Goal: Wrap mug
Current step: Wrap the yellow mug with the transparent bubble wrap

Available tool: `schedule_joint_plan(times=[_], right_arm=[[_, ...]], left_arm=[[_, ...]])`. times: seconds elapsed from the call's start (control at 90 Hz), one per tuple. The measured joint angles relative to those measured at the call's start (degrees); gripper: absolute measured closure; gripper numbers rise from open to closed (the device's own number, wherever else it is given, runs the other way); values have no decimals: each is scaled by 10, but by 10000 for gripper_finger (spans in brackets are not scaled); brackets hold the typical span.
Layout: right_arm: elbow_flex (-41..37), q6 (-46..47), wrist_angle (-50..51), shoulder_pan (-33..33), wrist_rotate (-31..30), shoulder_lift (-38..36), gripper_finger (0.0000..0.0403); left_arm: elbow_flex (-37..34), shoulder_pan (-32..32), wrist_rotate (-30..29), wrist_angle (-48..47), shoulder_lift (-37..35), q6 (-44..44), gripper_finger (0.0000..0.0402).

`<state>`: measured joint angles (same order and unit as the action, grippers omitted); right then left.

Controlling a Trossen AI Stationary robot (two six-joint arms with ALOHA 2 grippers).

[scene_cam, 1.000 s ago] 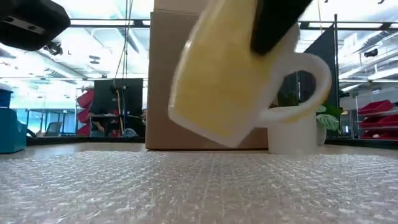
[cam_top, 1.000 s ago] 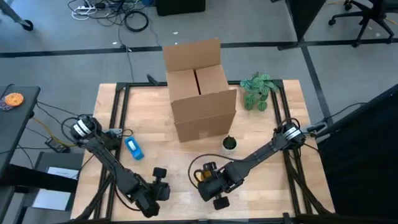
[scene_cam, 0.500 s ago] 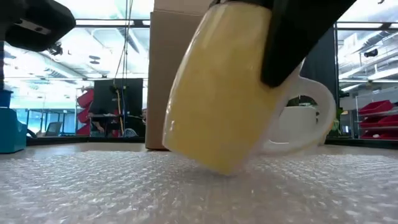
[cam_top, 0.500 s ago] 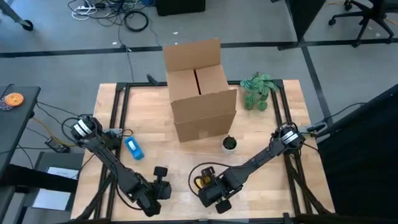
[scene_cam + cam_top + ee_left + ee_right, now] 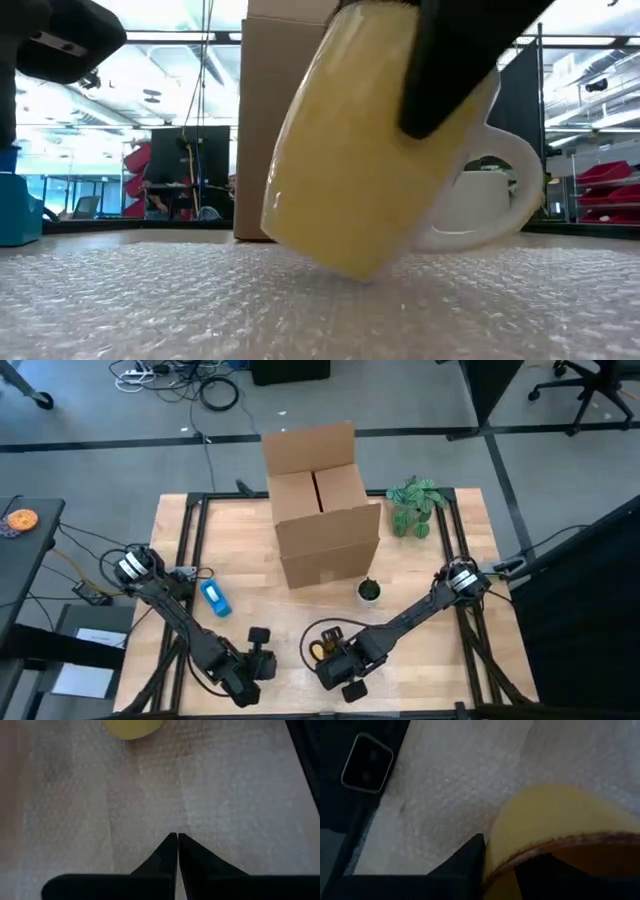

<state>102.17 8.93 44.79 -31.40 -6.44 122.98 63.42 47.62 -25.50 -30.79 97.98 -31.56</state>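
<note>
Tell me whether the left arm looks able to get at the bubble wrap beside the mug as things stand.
Probably yes. The left gripper, fingers shut, hangs over bare bubble wrap. The yellow mug, held tilted by the right gripper, sits farther off, leaving the way free.

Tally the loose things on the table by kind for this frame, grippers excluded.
Mugs: 1, yellow mug, tilted, held by the right gripper
Bubble wrap sheets: 1, bubble wrap
Cardboard boxes: 1, cardboard box
Plants: 2, leafy plant and small pot
Blue objects: 1, blue object
Total: 6
</note>
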Motion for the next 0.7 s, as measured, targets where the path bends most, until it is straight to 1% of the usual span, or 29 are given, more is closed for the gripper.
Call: schedule_joint_plan(times=[0.156, 0.267, 0.444, 0.7], right_arm=[[1, -1, 0, 1, -1, 0, 295], [18, -2, -1, 0, -5, 0, 288], [55, -15, -2, 1, -17, 0, 284], [80, -15, -1, 9, -32, 0, 284]], left_arm=[[0, 0, 0, 13, 0, 1, 402], [0, 0, 0, 14, 0, 1, 402], [0, 0, -7, 13, 0, 2, 402], [0, 0, -16, 14, 0, 2, 402]])
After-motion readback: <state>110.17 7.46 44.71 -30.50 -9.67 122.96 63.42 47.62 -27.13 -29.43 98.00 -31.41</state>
